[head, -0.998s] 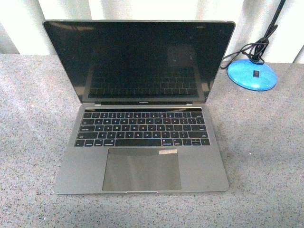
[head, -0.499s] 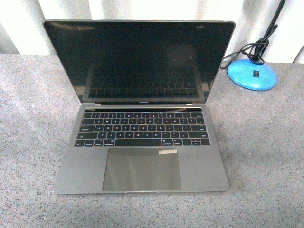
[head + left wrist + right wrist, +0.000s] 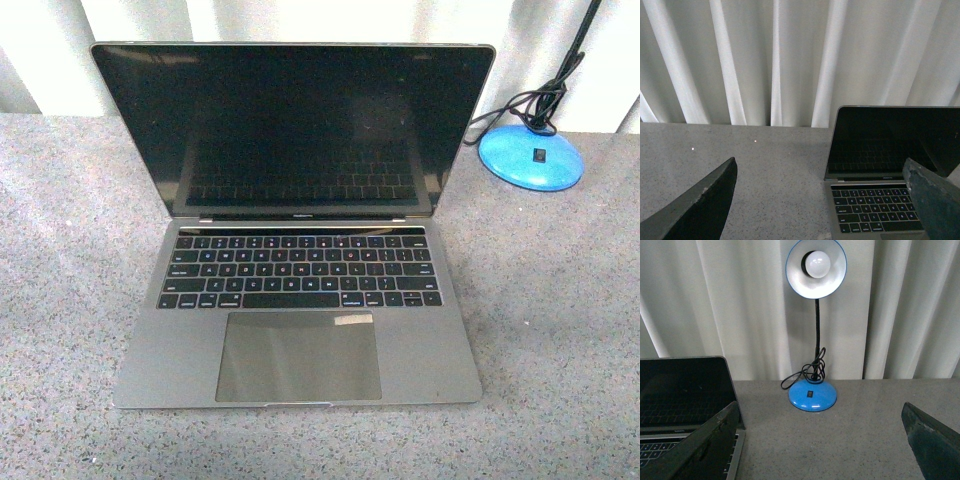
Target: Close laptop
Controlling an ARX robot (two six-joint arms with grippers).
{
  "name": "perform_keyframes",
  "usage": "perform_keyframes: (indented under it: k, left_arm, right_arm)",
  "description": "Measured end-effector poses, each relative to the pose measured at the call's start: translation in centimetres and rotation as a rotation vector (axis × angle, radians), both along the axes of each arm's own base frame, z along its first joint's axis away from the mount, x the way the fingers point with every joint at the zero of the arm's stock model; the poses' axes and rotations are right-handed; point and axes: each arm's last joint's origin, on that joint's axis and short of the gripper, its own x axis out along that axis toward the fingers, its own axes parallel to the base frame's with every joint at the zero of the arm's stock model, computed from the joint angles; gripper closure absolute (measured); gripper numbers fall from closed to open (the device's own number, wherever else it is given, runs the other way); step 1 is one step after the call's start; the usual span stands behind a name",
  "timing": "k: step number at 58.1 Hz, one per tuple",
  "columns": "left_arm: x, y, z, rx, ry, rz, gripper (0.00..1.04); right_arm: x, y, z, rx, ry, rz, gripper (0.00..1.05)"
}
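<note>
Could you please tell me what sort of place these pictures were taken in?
Probably an indoor desk-style workstation, perhaps in a lab or office: an open laptop and a blue desk lamp stand on a speckled grey tabletop, with a pale pleated curtain hanging close behind it.

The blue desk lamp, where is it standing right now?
In the front view the blue round-based desk lamp stands on the grey speckled table, back right, beside the open grey metal laptop.
</note>
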Motion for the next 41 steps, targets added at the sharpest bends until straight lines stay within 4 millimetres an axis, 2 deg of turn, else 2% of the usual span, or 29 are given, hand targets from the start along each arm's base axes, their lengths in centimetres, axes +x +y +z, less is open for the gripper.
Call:
perform_keyframes:
  k: [4,9,12,18,26,30,36,41]
  left_arm:
    - [0.0,0.0,0.0,0.000,0.000,0.000,0.07]
    - [0.0,0.0,0.0,-0.004,0.004,0.009,0.07]
    - [0.1,-0.1,-0.3,-0.076,0.132,0.157,0.07]
    - [0.5,-0.3,-1.0,-0.165,0.235,0.320,0.07]
    - [1.1,-0.7,-0.2,-0.224,0.220,0.303,0.07]
    - [1.8,-0.8,1.2,-0.244,0.193,0.235,0.07]
    - [4.2,-1.5,3.4,-0.219,0.188,0.066,0.07]
    - [6.1,-2.6,4.2,-0.167,0.206,-0.068,0.07]
  right_arm:
    - [0.0,0.0,-0.1,0.029,0.081,-0.007,0.10]
    - [0.2,-0.2,-0.8,0.089,0.386,-0.039,0.10]
    - [0.3,-0.4,-1.7,0.098,0.491,-0.059,0.10]
    - [0.8,-1.2,-1.7,0.098,0.510,-0.088,0.10]
    - [2.3,-3.1,-0.2,0.055,0.488,-0.133,0.10]
    - [3.7,-4.4,1.0,0.000,0.467,-0.149,0.10]
    - [8.2,-6.5,3.4,-0.077,0.467,-0.122,0.10]
    - [11.6,-7.3,3.9,-0.074,0.508,-0.077,0.10]
